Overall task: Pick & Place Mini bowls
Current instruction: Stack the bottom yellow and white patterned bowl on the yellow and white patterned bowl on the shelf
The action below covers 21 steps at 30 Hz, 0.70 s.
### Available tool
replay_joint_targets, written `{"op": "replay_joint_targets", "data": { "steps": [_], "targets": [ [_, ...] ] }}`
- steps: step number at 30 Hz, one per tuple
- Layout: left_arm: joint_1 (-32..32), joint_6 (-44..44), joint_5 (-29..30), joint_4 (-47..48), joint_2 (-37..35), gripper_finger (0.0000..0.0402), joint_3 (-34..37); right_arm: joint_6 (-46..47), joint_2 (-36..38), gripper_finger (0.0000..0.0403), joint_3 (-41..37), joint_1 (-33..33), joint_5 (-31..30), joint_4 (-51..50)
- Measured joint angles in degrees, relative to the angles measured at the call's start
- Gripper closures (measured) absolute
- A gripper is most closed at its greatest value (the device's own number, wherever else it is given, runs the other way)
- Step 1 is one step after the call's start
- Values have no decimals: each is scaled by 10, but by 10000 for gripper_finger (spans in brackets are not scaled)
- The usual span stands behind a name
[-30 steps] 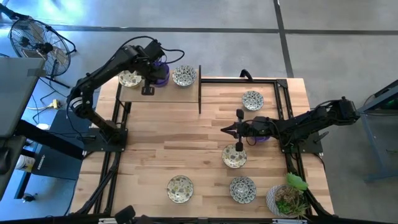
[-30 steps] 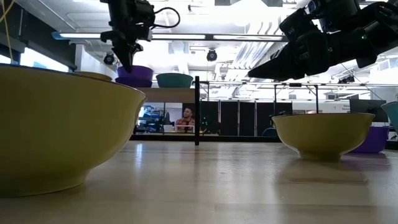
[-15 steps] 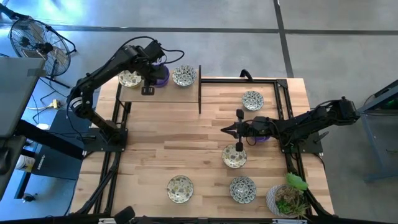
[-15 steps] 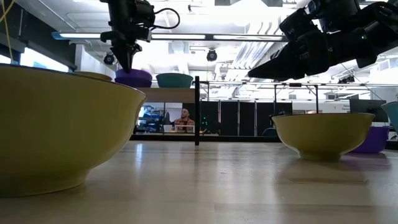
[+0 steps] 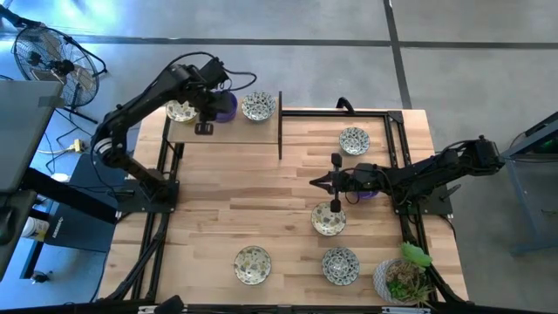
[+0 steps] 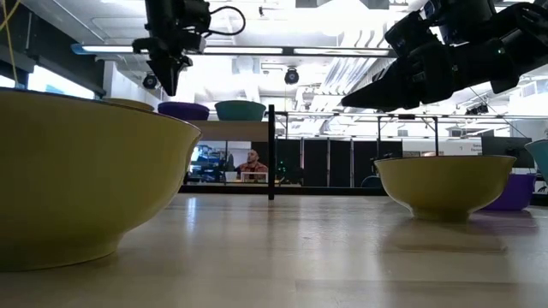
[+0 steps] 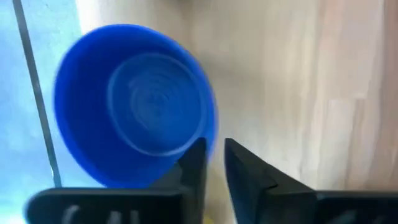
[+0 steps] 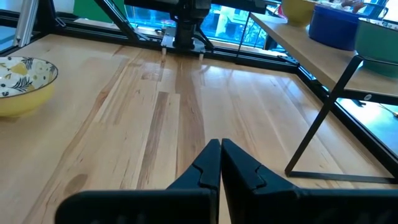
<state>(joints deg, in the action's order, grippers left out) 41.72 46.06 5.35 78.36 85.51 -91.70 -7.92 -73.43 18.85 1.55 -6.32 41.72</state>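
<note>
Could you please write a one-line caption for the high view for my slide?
Left tool above a purple bowl on the raised shelf; right tool waits mid-table.

Grey concrete floor (image 5: 288, 22) — a fan (image 5: 39, 54) stands beside the wooden table (image 5: 261, 196).

The high view looks straight down on the whole table (image 5: 261, 187); the low view sits at tabletop height, close behind a yellow bowl (image 6: 81, 175). Each wrist view looks past its own fingers; both share the raised shelf (image 5: 231, 131) and purple bowl (image 7: 134, 102)
</note>
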Motion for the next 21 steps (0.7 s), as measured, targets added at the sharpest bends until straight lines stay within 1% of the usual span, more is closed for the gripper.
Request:
{"op": "replay_joint_targets", "data": {
  "steps": [3, 4, 7, 10, 12, 15, 18, 21],
  "targets": [
    [-23, -16, 20, 16, -24, 392, 0, 0, 0, 402, 0, 0, 2, -5],
    [-32, -26, 25, 15, -37, 396, 0, 0, 0, 402, 0, 0, 2, -5],
    [-60, -49, 43, -3, -76, 391, 1, 0, 0, 401, 0, 0, 4, -5],
    [-93, -70, 50, -60, -131, 398, 23, 0, 0, 402, 0, 0, 5, -4],
    [-114, -80, 40, -114, -173, 400, 61, 0, 0, 402, 0, 0, 5, -2],
    [-145, -93, 23, -192, -235, 400, 137, 0, 0, 401, 0, 0, 5, 9],
    [-179, -107, -1, -281, -292, 401, 230, 0, 0, 402, 0, 0, 6, 16],
    [-212, -109, -20, -362, -328, 401, 324, 0, 0, 401, 0, 0, 6, 19]
  ]
}}
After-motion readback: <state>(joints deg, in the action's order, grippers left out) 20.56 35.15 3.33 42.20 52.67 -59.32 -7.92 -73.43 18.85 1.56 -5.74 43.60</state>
